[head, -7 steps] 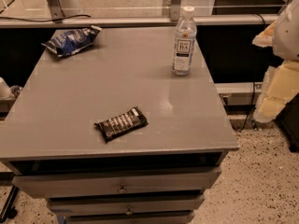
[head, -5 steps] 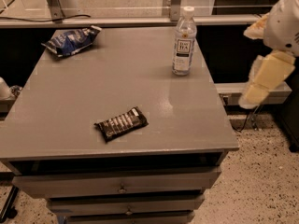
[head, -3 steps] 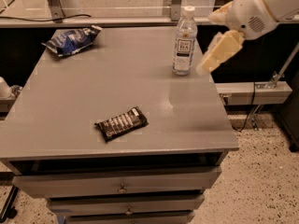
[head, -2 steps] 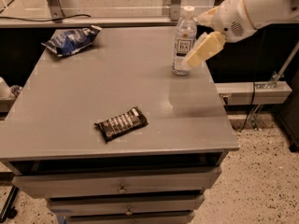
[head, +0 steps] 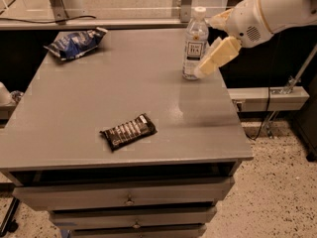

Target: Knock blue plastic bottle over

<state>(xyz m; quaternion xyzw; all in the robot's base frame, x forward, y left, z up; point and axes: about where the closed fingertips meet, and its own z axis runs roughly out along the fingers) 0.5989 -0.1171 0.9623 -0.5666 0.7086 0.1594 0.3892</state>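
The blue plastic bottle point(head: 194, 42) is a clear slim bottle with a white cap and a pale label. It stands upright near the back right edge of the grey table point(head: 99, 103). My gripper point(head: 214, 59) reaches in from the upper right on a white arm. Its cream fingers point(head: 220, 55) point down and left, and their tip is right at the bottle's lower right side.
A blue-and-white foil snack bag point(head: 75, 42) lies at the table's back left. A dark candy bar wrapper point(head: 128, 131) lies near the front middle. Drawers point(head: 129, 200) sit under the tabletop. A rail and glass panel point(head: 124, 4) run behind the table; speckled floor is on the right.
My arm has swung in from the far right to the bottle's right side and lowered toward its base. The bottle still stands in the same spot.
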